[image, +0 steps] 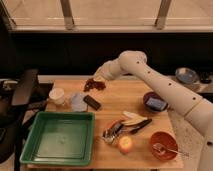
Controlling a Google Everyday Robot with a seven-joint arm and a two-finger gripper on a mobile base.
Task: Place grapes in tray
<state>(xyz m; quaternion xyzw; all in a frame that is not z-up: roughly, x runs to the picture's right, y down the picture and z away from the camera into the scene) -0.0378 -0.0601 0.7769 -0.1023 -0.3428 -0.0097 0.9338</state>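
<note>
Dark reddish-purple, the grapes hung clamped in the gripper, whose fingers were closed on the bunch, above the far edge of the wooden table and well apart from the green tray at the near left corner. You were in the carry step: bunch lifted, not yet over the tray. The next move, by my judgement, called for you to bring the arm toward the near left, lower inside the raised rim, then release. Note what lay under that path: a white cup, a pale round lid and a dark flat block, all between grapes and tray; keep height over them. The apple, orange bowl, utensil pile and dark bowl sat to the right, out of your way.
</note>
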